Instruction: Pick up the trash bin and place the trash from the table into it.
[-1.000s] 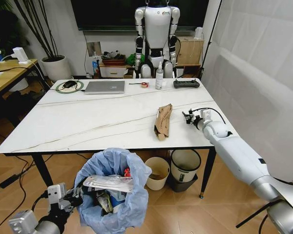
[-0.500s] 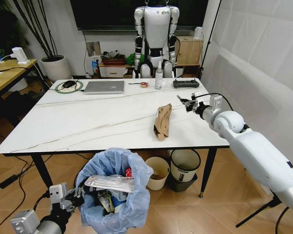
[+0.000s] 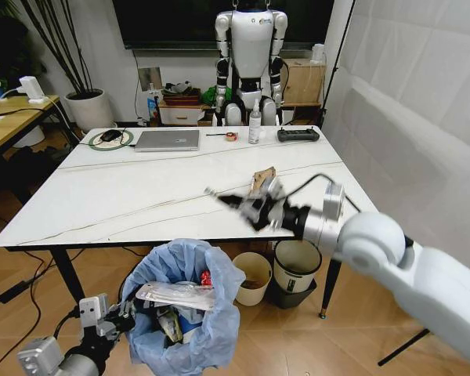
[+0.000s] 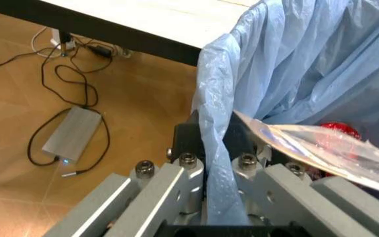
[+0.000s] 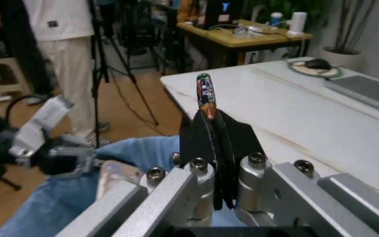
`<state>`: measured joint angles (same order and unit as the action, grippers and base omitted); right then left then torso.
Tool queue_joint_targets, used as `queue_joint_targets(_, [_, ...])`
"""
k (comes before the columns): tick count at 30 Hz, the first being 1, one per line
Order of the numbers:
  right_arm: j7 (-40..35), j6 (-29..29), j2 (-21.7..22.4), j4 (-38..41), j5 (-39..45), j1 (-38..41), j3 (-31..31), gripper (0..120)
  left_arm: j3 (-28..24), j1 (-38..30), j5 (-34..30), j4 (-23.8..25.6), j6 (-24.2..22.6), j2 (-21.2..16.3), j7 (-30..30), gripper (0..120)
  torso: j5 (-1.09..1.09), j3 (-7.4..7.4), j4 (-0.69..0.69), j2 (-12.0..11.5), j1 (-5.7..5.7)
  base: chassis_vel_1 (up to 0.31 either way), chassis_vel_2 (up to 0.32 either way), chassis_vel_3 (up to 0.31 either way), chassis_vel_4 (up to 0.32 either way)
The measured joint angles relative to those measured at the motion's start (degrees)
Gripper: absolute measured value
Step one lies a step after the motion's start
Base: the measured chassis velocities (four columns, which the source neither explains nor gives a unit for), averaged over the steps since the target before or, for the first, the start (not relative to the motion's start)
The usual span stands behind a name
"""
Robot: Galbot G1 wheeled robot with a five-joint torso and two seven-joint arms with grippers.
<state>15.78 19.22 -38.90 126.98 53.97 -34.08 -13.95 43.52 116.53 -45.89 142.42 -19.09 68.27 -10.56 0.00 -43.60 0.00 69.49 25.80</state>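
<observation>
Right gripper (image 5: 209, 148) pinches a small battery-like cylinder (image 5: 205, 94); left gripper (image 4: 212, 148) clamps the crinkly trash bin (image 3: 189, 309) liner.

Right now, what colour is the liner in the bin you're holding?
Translucent light blue; the bin liner shows best in the left wrist view, pinched between the left gripper fingers.

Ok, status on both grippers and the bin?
Left gripper clamped on bin liner. Right gripper over table edge, pinching small battery-like cylinder. Cardboard on table.
</observation>
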Motion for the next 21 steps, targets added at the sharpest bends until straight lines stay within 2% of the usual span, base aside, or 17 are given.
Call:
queue_joint_targets(5, [1.83, -1.22, -0.38, -0.17, -2.54, 0.47, -3.92, 0, -0.49, 0.02, -0.04, 0.34, -0.03, 0.14, -0.01, 0, 0.00, -0.01, 0.00, 0.00, 0.00, 0.000, 0.000, 0.000, 0.000])
queue_joint_targets(12, [1.97, -1.38, -5.88, -2.91, -4.59, 3.62, -11.48, 0, -1.62, -0.10, 0.01, 0.59, -0.22, 0.16, 0.02, 0, 0.00, -0.01, 0.02, 0.00, 0.02, 0.000, 0.000, 0.000, 0.000])
queue_joint_targets(21, [2.08, -2.01, -8.23, -7.57, -6.60, 4.42, -13.23, 0, -1.60, -0.30, -0.40, 0.79, -0.22, -0.25, 0.26, 0, 0.00, -0.01, 0.01, 0.00, 0.02, 0.000, 0.000, 0.000, 0.000])
